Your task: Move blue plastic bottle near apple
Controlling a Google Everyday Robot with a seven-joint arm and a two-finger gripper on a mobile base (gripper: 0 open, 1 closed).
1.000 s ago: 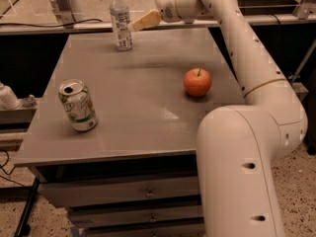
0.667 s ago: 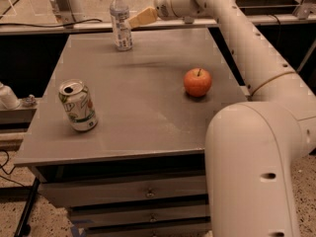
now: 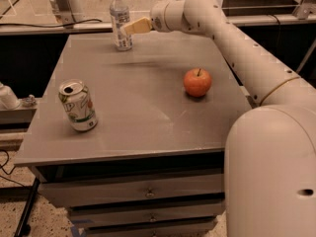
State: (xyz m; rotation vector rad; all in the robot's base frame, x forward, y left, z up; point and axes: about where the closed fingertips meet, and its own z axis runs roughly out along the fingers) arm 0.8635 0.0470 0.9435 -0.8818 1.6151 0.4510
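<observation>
1. Gripper (image 3: pixel 128 29) reaches the table's (image 3: pixel 148 117) far edge, right against the upright blue plastic bottle (image 3: pixel 118 13).
2. Grip loose or clamped? Cannot tell.
3. Apple (image 3: pixel 197 82) sits well apart, mid-right; soda can (image 3: pixel 78 106) front-left.

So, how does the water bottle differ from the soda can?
The bottle is clear plastic, capped and taller; the can is green-and-white metal, opened on top and shorter. The bottle stands at the far edge with the pincer right beside it; the can stands near the front left, alone. Both stand on the table.
</observation>
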